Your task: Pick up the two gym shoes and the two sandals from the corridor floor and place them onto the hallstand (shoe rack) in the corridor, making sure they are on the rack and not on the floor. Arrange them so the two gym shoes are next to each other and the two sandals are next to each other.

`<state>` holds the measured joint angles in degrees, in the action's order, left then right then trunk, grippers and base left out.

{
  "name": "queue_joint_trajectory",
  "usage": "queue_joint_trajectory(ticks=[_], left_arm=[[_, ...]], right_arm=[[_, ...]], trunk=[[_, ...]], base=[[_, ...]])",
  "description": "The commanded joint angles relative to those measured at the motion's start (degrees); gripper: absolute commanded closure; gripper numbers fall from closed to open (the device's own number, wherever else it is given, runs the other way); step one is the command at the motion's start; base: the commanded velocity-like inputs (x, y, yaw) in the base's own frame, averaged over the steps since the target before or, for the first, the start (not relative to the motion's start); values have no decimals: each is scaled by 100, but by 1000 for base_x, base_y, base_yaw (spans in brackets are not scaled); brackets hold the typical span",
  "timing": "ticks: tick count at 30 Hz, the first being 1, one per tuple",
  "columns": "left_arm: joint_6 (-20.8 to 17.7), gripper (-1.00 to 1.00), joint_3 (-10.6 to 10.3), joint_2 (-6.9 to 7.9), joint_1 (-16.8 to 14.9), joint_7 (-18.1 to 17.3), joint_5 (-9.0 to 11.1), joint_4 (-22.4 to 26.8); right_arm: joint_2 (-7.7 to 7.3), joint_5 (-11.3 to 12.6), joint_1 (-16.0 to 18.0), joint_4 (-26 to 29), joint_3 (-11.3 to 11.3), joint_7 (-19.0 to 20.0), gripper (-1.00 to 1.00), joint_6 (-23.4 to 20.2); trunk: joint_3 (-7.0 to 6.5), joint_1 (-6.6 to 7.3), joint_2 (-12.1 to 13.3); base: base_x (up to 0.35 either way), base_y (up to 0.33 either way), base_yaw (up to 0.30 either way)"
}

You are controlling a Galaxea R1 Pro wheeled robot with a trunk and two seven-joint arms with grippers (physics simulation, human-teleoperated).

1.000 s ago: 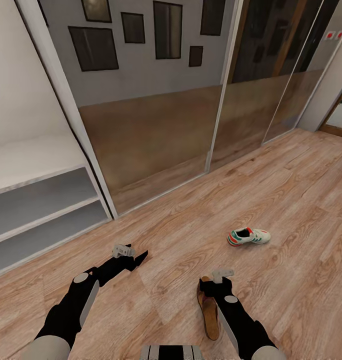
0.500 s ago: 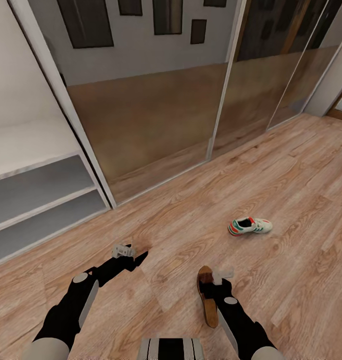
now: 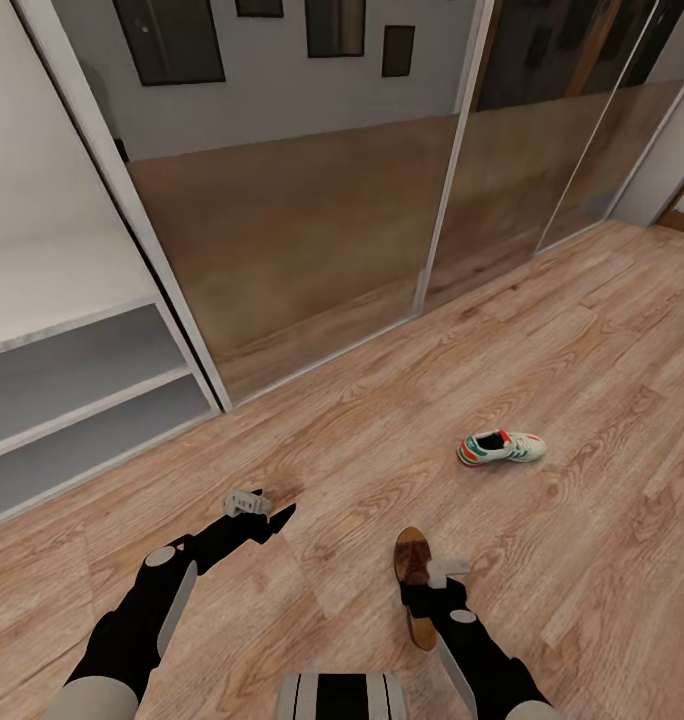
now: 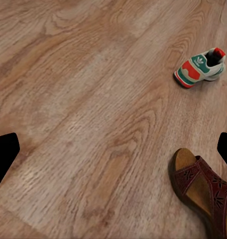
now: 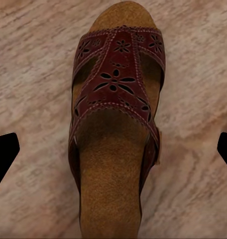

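One brown strapped sandal (image 3: 412, 557) lies on the wood-plank floor (image 3: 582, 350) just in front of me, and my right gripper (image 3: 425, 597) hovers open directly above its middle. In the right wrist view the sandal (image 5: 116, 124) sits between the spread fingertips (image 5: 5, 152). A white sneaker (image 3: 500, 447) with green stripes and a red heel rests on its sole farther right. My left gripper (image 3: 280, 517) hangs open over bare floor, left of the sandal. The left wrist view takes in both the sneaker (image 4: 200, 67) and the sandal (image 4: 205, 186). The pale hallstand (image 3: 72, 290) with its open tiers stands at the left.
Mirrored sliding wardrobe doors (image 3: 312, 230) run along the far wall behind the shoes, reflecting the floor and framed pictures. A wall corner and doorway (image 3: 682, 170) stand at the far right. Open plank floor stretches between the shoes and the hallstand.
The head camera has tilted down a little. My right gripper has drawn back along the sandal toward its heel, uncovering the toe end. The left arm and the sneaker have stayed put.
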<state>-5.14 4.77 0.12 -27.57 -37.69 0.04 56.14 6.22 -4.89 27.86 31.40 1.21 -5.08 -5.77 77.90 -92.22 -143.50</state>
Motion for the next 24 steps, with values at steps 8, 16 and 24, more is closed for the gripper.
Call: queue_joint_trajectory(ticks=[8,16,24], left_arm=[[-57,-100,15,-3,-2,-37,4,6],[-57,-100,-56,3,-3,-37,3,10],[-57,-100,-101,1,-3,-37,4,11]], right_arm=[[1,-52,0,-218,4,-28,-100,160],[2,-48,0,-441,-4,-28,-100,437],[2,-48,0,-444,-23,-28,-100,459]], trunk=[[4,1,-2],[12,1,-2],[249,-20,-12]], base=[[0,0,0],[0,0,5],[0,0,33]])
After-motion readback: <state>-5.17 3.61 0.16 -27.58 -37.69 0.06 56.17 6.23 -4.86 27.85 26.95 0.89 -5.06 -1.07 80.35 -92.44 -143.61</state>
